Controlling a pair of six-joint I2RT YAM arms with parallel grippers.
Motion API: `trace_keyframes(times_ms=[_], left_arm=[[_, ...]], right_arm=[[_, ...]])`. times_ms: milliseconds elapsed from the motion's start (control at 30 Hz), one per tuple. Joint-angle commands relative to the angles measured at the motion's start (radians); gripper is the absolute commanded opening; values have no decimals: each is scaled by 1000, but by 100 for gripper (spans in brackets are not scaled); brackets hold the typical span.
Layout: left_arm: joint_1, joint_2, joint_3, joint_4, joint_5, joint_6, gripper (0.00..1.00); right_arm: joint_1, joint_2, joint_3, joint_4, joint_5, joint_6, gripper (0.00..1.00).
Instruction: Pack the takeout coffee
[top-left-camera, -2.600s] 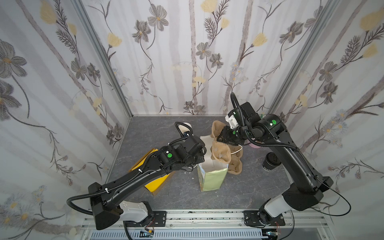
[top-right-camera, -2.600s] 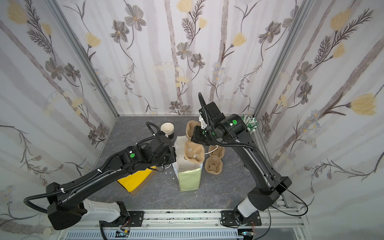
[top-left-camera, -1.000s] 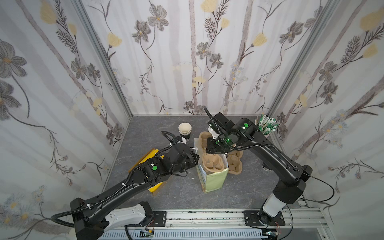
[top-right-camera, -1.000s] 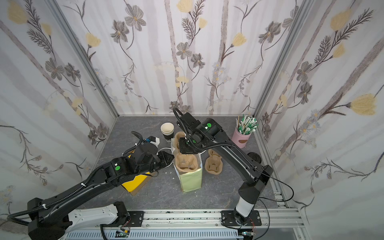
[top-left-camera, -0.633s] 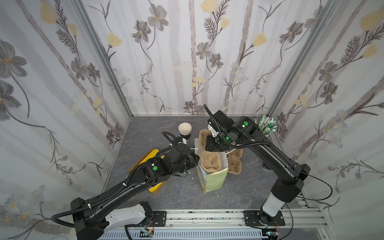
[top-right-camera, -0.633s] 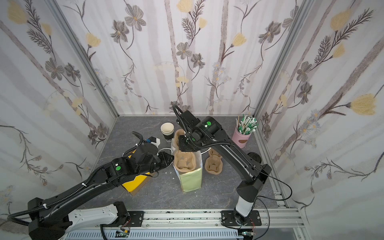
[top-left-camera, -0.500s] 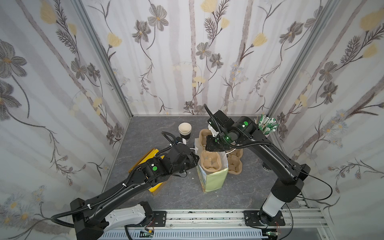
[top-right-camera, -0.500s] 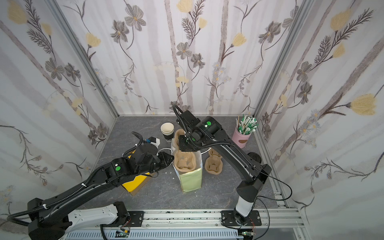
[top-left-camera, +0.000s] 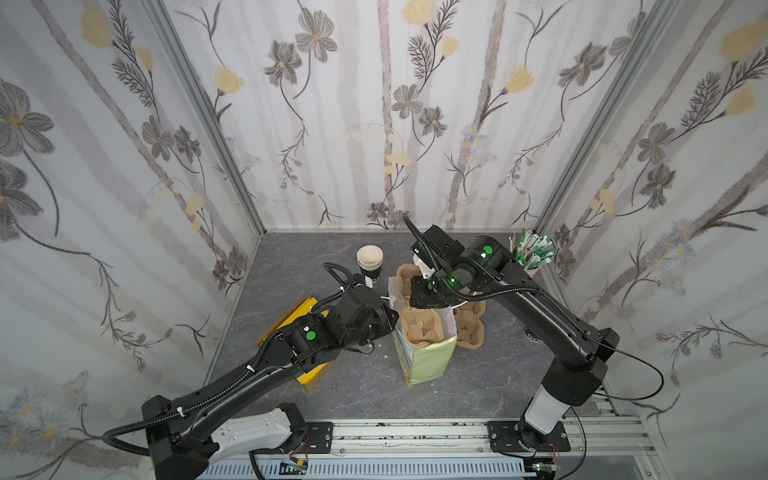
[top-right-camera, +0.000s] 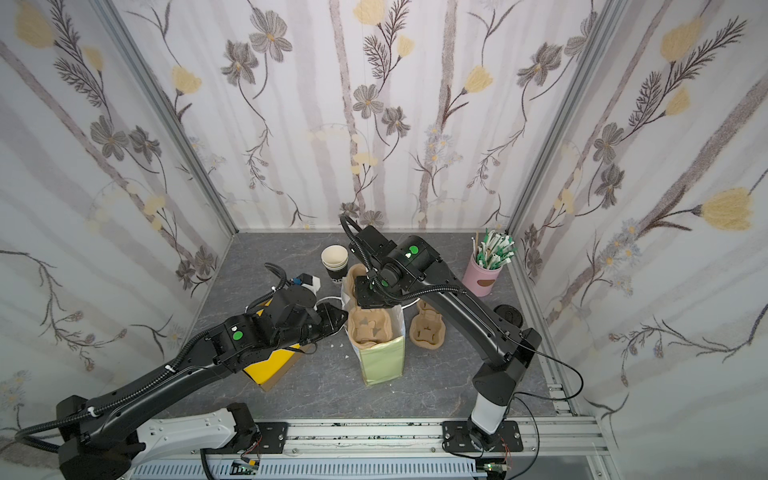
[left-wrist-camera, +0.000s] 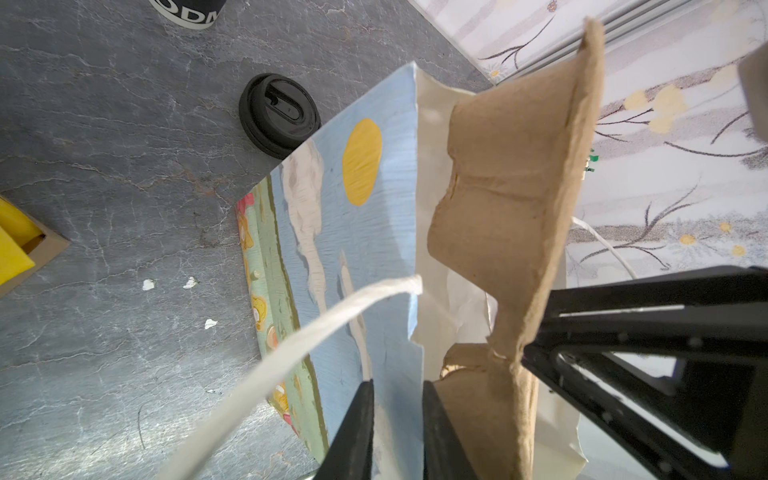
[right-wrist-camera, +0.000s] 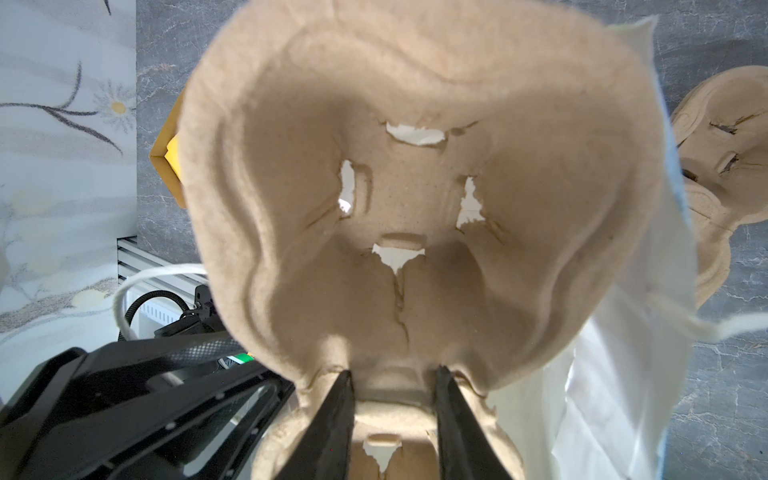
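Note:
The takeout coffee as a single cup stands at the right, partly hidden by my right arm. A stack of black cups (top-left-camera: 369, 262) (top-right-camera: 334, 262) stands at the back, and black lids (top-right-camera: 508, 312) (left-wrist-camera: 279, 115) lie on the table. A painted paper bag (top-left-camera: 424, 353) (top-right-camera: 380, 357) (left-wrist-camera: 357, 232) stands upright in the middle. My left gripper (top-left-camera: 392, 313) (top-right-camera: 343, 318) (left-wrist-camera: 397, 386) is part open around the bag's side wall at its rim. My right gripper (top-left-camera: 419, 299) (top-right-camera: 370, 301) (right-wrist-camera: 395, 374) is shut on the middle ridge of a brown pulp cup carrier (top-left-camera: 422, 328) (top-right-camera: 368, 328) (right-wrist-camera: 415, 187) (left-wrist-camera: 511, 187). The carrier lies tilted in the bag's mouth.
A second pulp carrier (top-left-camera: 469, 328) (top-right-camera: 428, 330) (right-wrist-camera: 723, 166) lies right of the bag. A pink holder of stir sticks (top-left-camera: 532, 257) (top-right-camera: 486, 274) stands at the back right. A yellow box (top-left-camera: 299, 316) (top-right-camera: 270, 365) lies under the left arm. Walls close in on three sides.
Since the oldest frames my right gripper has come down and leftward with the carrier to the bag's mouth. Over the last second neither arm visibly moves.

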Motion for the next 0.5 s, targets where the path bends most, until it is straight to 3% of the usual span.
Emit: trace_keyframes(times_ms=[0, 467], left_arm=[[2, 5, 6, 18, 5, 8, 22], [32, -4, -4, 18, 13, 5, 22]], right_arm=[[3, 2, -5, 4, 23, 1, 33], [10, -33, -51, 4, 21, 11, 32]])
